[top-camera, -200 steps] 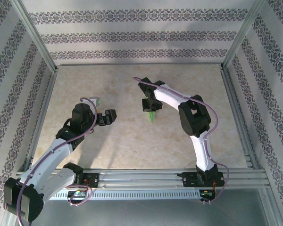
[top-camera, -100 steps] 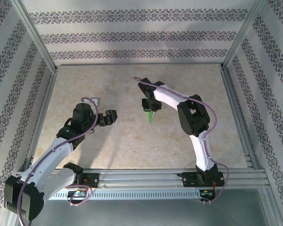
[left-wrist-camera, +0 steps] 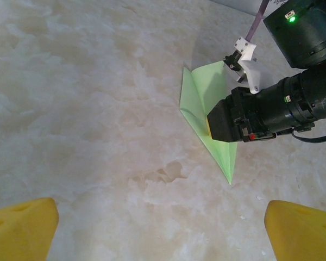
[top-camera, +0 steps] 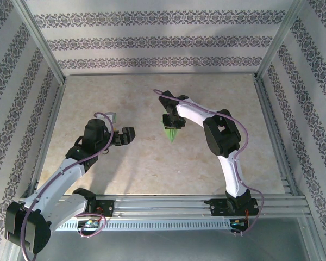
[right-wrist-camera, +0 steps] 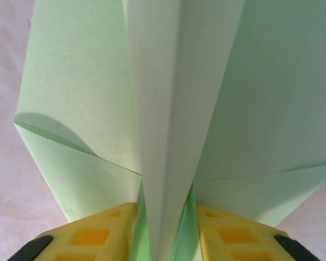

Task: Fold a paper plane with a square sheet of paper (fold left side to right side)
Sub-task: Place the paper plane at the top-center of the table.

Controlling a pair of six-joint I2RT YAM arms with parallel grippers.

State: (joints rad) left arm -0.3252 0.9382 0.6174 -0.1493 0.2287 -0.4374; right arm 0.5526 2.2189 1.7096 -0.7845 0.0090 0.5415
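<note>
So the paper plane (top-camera: 171, 135) sat out near the middle of the table (top-camera: 108, 92), with its pointy nose aimed back toward the arm bases. The wings opened out a bit on each side of the raised centre fold. The right gripper (top-camera: 171, 126) was down over the wider back half. In the right wrist view its yellow fingers (right-wrist-camera: 92, 239) sat close on either side of that centre fold, a narrow gap with the fold standing up between them. Honestly I couldn't tell if they were actually pinching the paper or just flanking it. The left gripper (top-camera: 125, 135) hung off to the left, well apart from the plane. Its jaws were spread wide with nothing in them, facing the plane across bare tabletop.
</note>
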